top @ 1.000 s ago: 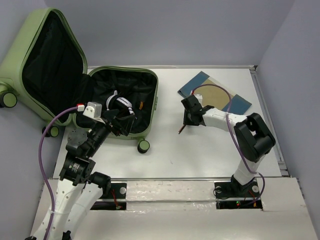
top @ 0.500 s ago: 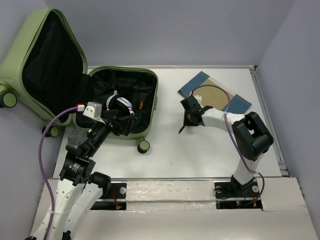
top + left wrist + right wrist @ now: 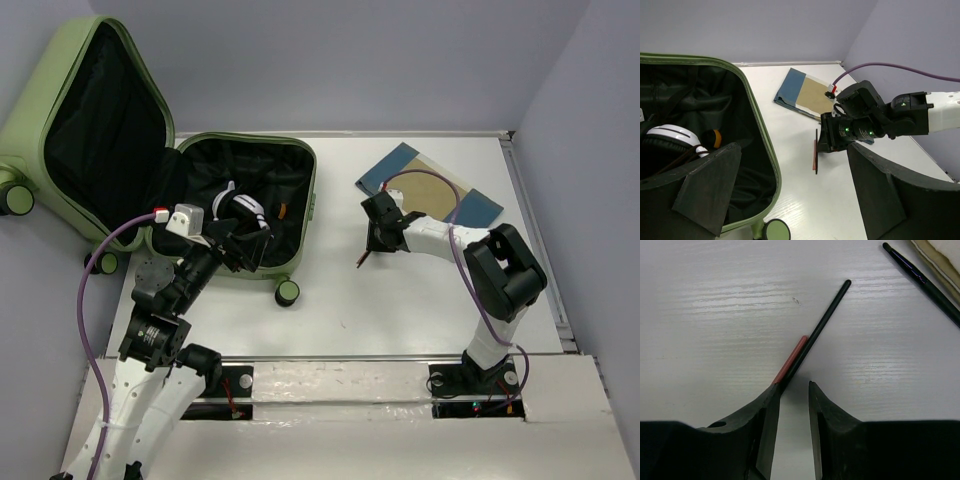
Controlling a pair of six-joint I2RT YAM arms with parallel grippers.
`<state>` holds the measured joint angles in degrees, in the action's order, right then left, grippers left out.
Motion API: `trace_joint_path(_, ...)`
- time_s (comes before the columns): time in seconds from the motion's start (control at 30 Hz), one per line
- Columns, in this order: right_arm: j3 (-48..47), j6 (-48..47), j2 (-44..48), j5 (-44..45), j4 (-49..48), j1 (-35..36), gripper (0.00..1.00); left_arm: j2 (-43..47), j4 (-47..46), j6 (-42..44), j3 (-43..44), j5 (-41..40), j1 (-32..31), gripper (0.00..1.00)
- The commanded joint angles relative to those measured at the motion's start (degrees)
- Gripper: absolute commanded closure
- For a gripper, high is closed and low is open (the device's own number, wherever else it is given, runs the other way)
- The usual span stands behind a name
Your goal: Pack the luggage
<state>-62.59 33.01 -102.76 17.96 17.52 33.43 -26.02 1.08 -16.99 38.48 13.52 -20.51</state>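
Note:
The luggage (image 3: 310,200) lies open at the table's left, lid (image 3: 30,120) raised, black lining showing. White headphones (image 3: 240,207) and a small orange item (image 3: 284,211) lie inside; both show in the left wrist view (image 3: 672,135). My left gripper (image 3: 245,245) is open and empty above the luggage's near rim (image 3: 760,145). My right gripper (image 3: 372,243) is down at the table, narrowly open. A red pencil (image 3: 790,360) and a thin black stick (image 3: 825,315) lie side by side, running under its left fingertip (image 3: 771,395). The gap between the jaws is empty.
A blue and tan folded cloth lies at the back right, just behind my right gripper. Another black pen (image 3: 925,280) lies beside it. A luggage wheel (image 3: 287,292) sticks out toward the table's middle. Walls close in on the table's sides.
The right arm's elbow has shifted slightly; its gripper stays at the pencils. The left arm has not moved.

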Motion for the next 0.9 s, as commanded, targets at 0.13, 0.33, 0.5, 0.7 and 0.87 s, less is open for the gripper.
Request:
trace_joint_path(0.13, -0.7, 0.56, -1.13, 1.03, -1.26, 0.32, 0.65, 0.01, -2.31, 0.47, 2.13, 1.16, 0.03, 0.01)
trace_joint_path(0.33, 0.8, 0.3, 0.63, 4.01, 0.06, 0.32, 0.72, 0.09, -2.31, 0.47, 2.04, 1.25, 0.03, 0.01)
trace_joint_path(0.5, 2.03, -0.4, 1.42, 6.56, 1.81, 0.32, 0.72, 0.09, -2.31, 0.38, 2.04, 1.16, 0.03, 0.01)
trace_joint_path(0.7, 2.73, -0.06, 2.47, 5.86, 2.26, 0.32, 0.68, 0.09, -2.31, 0.38, 2.13, 1.25, 0.03, 0.01)
trace_joint_path(0.87, 2.38, -0.67, 8.27, 5.34, 1.73, 0.32, 0.65, -0.17, -2.49, 0.3, 2.13, 1.33, 0.03, 0.01)
